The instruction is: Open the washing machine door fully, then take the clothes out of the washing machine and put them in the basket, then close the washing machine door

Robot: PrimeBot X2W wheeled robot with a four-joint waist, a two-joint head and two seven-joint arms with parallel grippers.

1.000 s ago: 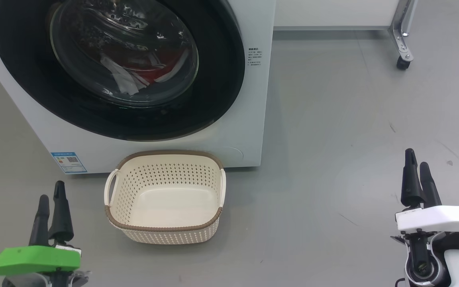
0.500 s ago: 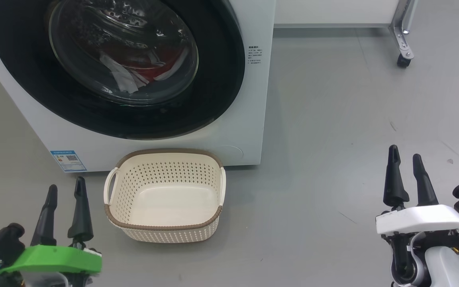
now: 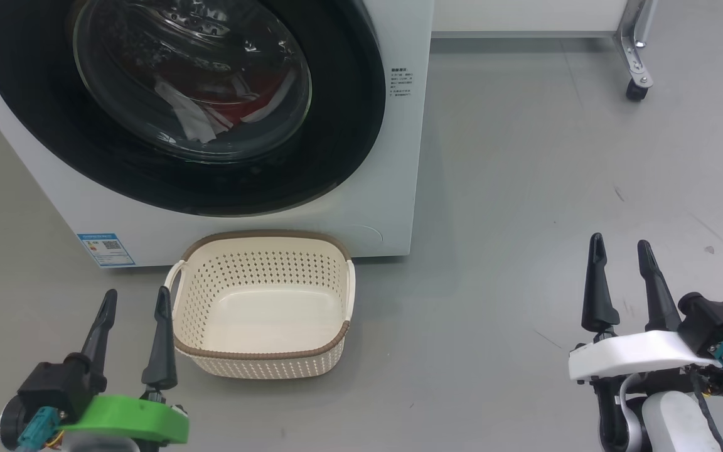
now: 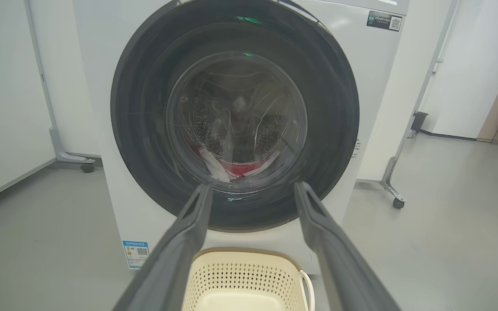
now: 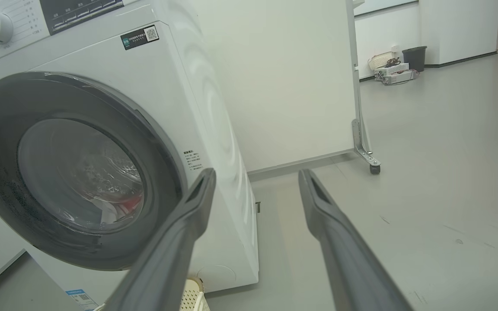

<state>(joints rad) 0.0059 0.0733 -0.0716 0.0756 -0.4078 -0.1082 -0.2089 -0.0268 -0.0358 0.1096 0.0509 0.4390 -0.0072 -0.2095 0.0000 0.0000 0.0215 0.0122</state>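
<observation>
With the left claw [image 3: 136, 290] and right claw [image 3: 619, 240] held wide open and empty, a grip could be lost on the slick, glossy black-rimmed round glass door [image 3: 349, 125], not yet opened.

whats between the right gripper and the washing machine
Bare grey floor lies between the right gripper and the washing machine; the head view shows that stretch.

washing machine [image 3: 393, 188]: white front-loader before me, upper left of head frame | washing machine door [image 3: 349, 125]: wide glossy black rim, bulging clear window, shut | clothes [image 3: 258, 108]: red with white trim, which I see low behind the glass | basket [image 3: 261, 270]: cream, perforated, brown rim, upright, empty, on floor just below door, lower centre-left
</observation>
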